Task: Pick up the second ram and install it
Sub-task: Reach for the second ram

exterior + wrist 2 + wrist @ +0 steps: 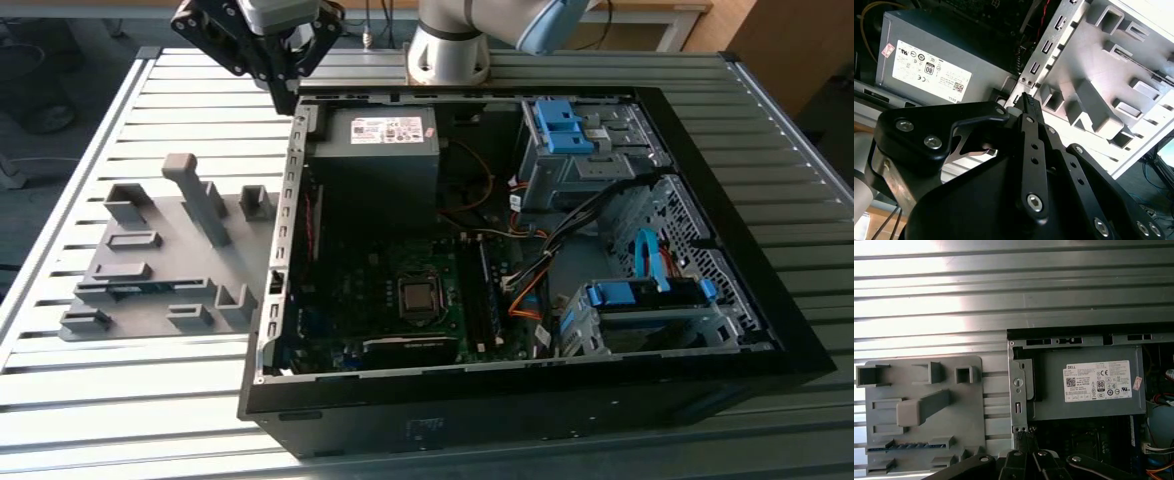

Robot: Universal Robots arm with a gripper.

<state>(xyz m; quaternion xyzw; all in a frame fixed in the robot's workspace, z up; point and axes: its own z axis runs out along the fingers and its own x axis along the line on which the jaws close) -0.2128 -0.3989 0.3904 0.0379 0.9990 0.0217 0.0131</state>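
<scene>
Nearest the exterior camera, you meet the black near wall of an open computer case [561,400], lying on its side on a slatted metal table [200,120]. Just inside that wall, toward the exterior view's right, sits a drive bay with blue clips [641,293]. Toward the middle lies the dark motherboard [387,270] with its processor socket [419,297]. The long memory slots beside the socket are too dark to tell whether any stick is seated there.

Outside the case, at the exterior view's left, a grey fixture plate [160,265] rests on the table, studded with grey blocks. The second ram [140,289] lies in one of its low holders, a thin blue-green strip. The first wrist view shows it too [909,445], standing on its long edge in the plate.

Farther back, the grey power supply [380,150] sits in the case's far corner. Your gripper [284,100] hangs above the case wall just beside it, fingers drawn together and holding nothing. In the second wrist view the gripper [1026,102] points at the metal wall next to the power supply. It is well apart from the ram. Behind it stands the arm's base [447,50].

As a judgement, the task is at its very start: the ram is not yet lifted from the fixture, so both the pick and the install remain undone
</scene>
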